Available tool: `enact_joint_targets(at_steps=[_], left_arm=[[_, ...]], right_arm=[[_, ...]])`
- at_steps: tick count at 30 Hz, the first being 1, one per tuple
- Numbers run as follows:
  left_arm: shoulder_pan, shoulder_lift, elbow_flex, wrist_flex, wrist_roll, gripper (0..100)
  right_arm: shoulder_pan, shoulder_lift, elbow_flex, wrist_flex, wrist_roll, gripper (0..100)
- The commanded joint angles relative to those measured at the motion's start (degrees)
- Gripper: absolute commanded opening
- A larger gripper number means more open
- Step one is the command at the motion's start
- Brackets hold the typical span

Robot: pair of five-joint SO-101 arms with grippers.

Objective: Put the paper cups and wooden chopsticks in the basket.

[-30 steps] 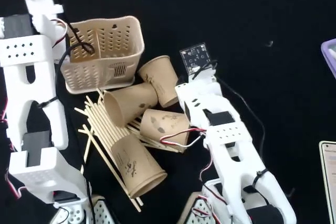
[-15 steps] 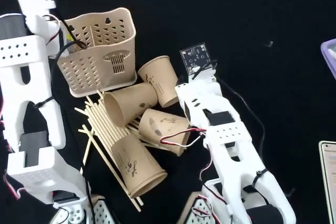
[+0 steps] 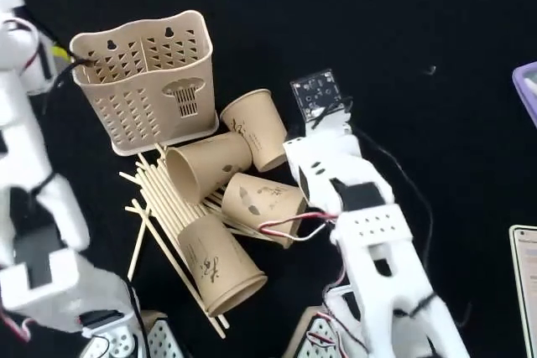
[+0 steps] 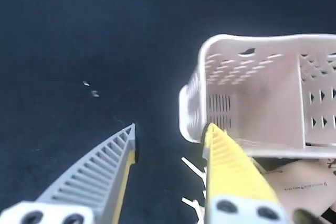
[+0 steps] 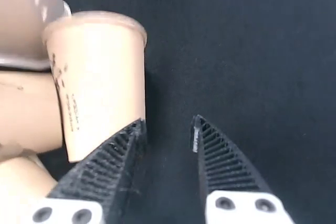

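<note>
**Two robot arms beside a heap of cups and chopsticks, basket at upper left**

A beige basket (image 3: 143, 81) sits at the upper left of the high view on a black table (image 3: 436, 31). One divider splits it into two compartments. Its lower edge is just above the heap.

There are four paper cups (image 3: 205, 165), all lying on their sides and touching one another at centre left. They lie over a fanned bundle of wooden chopsticks (image 3: 155, 199); the sticks overlap too much to count.

The left gripper (image 4: 170, 127) is at the basket's upper left corner with its jaws wide apart. Its yellow finger (image 4: 226, 166) is clear of the basket.

The right gripper (image 5: 168, 123) has its jaws apart, holding nothing. One black finger is just beside the uppermost cup (image 5: 94, 77).

A wide stretch of black cloth runs from the right arm to the frame's right edge. On that edge are one purple object (image 3: 527, 90) and one card (image 3: 524, 274).
</note>
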Motion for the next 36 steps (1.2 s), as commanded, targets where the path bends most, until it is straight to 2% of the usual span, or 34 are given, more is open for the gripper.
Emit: enact_joint_targets(at_steps=[1, 7, 11, 13, 16, 18, 23, 28, 31, 36], left_arm=[[-2.7, -13.2, 7.4, 0.2, -0.7, 22], [-8.0, -25.3, 36.6, -2.6, -0.8, 22], [-12.0, -31.1, 58.5, -13.8, -0.8, 22], [-13.4, -33.9, 68.5, -20.8, -0.4, 22], [-13.7, -38.0, 81.0, -30.2, -0.4, 22], [-12.9, -40.0, 87.6, -35.5, 1.1, 22], [-10.2, -42.6, 96.2, -43.7, 8.2, 22], [-10.2, -42.6, 98.2, -45.6, 10.9, 22], [-10.2, -42.6, 99.4, -46.8, 11.0, 22], [-10.2, -43.3, 106.0, -54.2, 11.1, 22]], right_arm=[[-3.3, -9.8, 0.3, 0.7, -0.6, 15.6], [-16.8, -19.6, 0.9, 7.6, -0.6, 15.6], [-25.8, -19.6, 0.9, 7.9, -0.6, 16.2], [-29.3, -17.9, 0.6, 7.8, -0.6, 20.4], [-32.0, -13.5, -1.7, 7.8, -3.7, 27.6], [-33.1, -9.5, -3.7, 7.8, -5.5, 28.3], [-37.0, 1.8, -9.1, 7.7, -6.2, 28.3], [-37.5, 9.5, -14.4, 7.7, -10.1, 28.6], [-35.8, 13.0, -15.1, 6.9, -10.4, 28.4], [-28.8, 16.7, -14.1, 2.3, -10.2, 28.3]])
